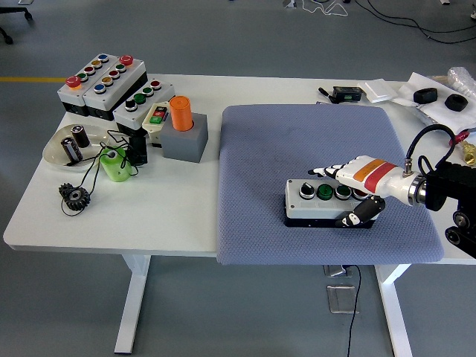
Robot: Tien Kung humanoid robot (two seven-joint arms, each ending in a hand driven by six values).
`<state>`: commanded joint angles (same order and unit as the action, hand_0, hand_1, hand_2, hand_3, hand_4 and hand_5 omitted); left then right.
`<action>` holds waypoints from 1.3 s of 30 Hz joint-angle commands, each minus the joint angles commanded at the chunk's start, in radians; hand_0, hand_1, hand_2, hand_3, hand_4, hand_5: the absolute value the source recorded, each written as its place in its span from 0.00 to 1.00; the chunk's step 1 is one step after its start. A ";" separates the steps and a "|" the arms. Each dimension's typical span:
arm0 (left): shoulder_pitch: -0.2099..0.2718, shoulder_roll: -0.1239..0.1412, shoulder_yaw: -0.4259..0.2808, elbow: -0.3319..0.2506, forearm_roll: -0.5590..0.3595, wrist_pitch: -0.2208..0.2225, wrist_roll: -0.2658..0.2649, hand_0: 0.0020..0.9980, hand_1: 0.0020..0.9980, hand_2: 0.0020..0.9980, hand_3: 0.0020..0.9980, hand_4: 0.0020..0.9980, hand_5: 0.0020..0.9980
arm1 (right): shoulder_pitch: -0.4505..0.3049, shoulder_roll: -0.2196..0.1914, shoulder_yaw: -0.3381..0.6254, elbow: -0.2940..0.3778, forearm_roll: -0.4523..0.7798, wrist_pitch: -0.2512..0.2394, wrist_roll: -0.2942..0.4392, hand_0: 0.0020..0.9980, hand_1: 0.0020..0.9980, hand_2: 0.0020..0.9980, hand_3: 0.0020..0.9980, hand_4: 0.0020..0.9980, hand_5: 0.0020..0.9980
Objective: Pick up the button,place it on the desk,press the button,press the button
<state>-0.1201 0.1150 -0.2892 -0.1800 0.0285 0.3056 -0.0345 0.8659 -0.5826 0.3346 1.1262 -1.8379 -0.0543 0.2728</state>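
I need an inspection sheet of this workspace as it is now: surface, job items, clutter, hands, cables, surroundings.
Surface: white table, grey mat on its right half.
Job's things: button box flat on the mat, near its front.
Clutter: three more button boxes, orange cylinder in a grey block, clear dish, green cup, black gear on the left; small black items at far right.
Hands: right hand over the box's right end, fingers above the buttons, thumb at its front; left not in view.
Cables: thin black wire near the cup.
Surroundings: grey floor, cables at top.
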 joint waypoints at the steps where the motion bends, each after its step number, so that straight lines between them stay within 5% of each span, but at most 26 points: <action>1: 0.001 0.000 -0.002 0.000 0.002 0.000 0.001 0.66 0.72 0.71 0.51 0.33 1.00 | -0.001 -0.001 -0.001 0.002 0.007 -0.003 0.003 0.72 0.74 0.95 1.00 0.79 0.25; 6: 0.004 -0.001 -0.012 0.000 0.016 0.001 0.004 0.66 0.72 0.71 0.51 0.33 1.00 | -0.006 -0.005 0.000 0.011 0.019 -0.007 0.007 0.72 0.74 0.95 1.00 0.79 0.25; 7: 0.005 0.000 -0.014 0.000 0.018 0.001 0.004 0.66 0.72 0.71 0.51 0.33 1.00 | -0.009 -0.008 0.005 0.017 0.024 -0.003 0.003 0.83 0.82 0.97 1.00 0.82 0.28; 12: 0.007 0.000 -0.021 0.000 0.027 0.001 0.005 0.66 0.72 0.71 0.51 0.33 1.00 | -0.021 -0.026 0.025 0.050 0.050 0.010 -0.009 0.83 0.82 0.97 1.00 0.82 0.28; 14: 0.006 0.000 -0.015 0.000 0.021 0.000 0.004 0.66 0.72 0.71 0.51 0.33 1.00 | -0.034 -0.040 0.048 0.074 0.074 0.017 -0.015 0.93 0.88 0.99 1.00 0.83 0.30; 24: 0.000 0.002 -0.008 0.000 0.005 -0.001 -0.002 0.66 0.72 0.71 0.51 0.33 1.00 | -0.161 -0.144 0.278 0.246 0.159 0.027 -0.040 0.93 0.89 0.99 1.00 0.82 0.31; 25: 0.000 0.003 -0.008 0.000 0.006 -0.001 -0.001 0.66 0.72 0.71 0.51 0.33 1.00 | -0.173 -0.153 0.303 0.260 0.161 0.022 -0.050 0.77 0.72 0.87 0.93 0.75 0.64; 30: -0.001 0.003 -0.012 0.000 0.012 -0.001 0.000 0.66 0.72 0.71 0.51 0.33 1.00 | -0.231 -0.195 0.393 0.323 0.182 -0.041 -0.076 0.77 0.72 0.87 0.93 0.75 0.64; 31: -0.001 0.003 -0.012 0.000 0.011 -0.001 0.000 0.66 0.72 0.71 0.51 0.33 1.00 | -0.240 -0.203 0.403 0.333 0.188 -0.053 -0.078 0.32 0.12 0.29 0.83 0.69 0.76; 36: -0.001 0.001 -0.021 0.000 0.024 0.000 0.003 0.66 0.72 0.71 0.51 0.33 1.00 | -0.266 -0.229 0.410 0.353 0.207 -0.056 -0.104 0.32 0.12 0.29 0.83 0.69 0.76; 37: -0.001 0.002 -0.014 0.000 0.017 -0.001 0.001 0.66 0.72 0.71 0.51 0.33 1.00 | -0.276 -0.232 0.413 0.355 0.210 -0.053 -0.109 0.08 0.00 0.09 0.73 0.65 0.79; 39: -0.002 0.002 -0.013 0.000 0.014 -0.001 0.000 0.66 0.72 0.71 0.51 0.33 1.00 | -0.288 -0.236 0.418 0.357 0.214 -0.041 -0.115 0.08 0.00 0.09 0.73 0.65 0.79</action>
<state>-0.1219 0.1165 -0.3019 -0.1800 0.0430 0.3048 -0.0344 0.5776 -0.8187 0.7531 1.4832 -1.6240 -0.0951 0.1579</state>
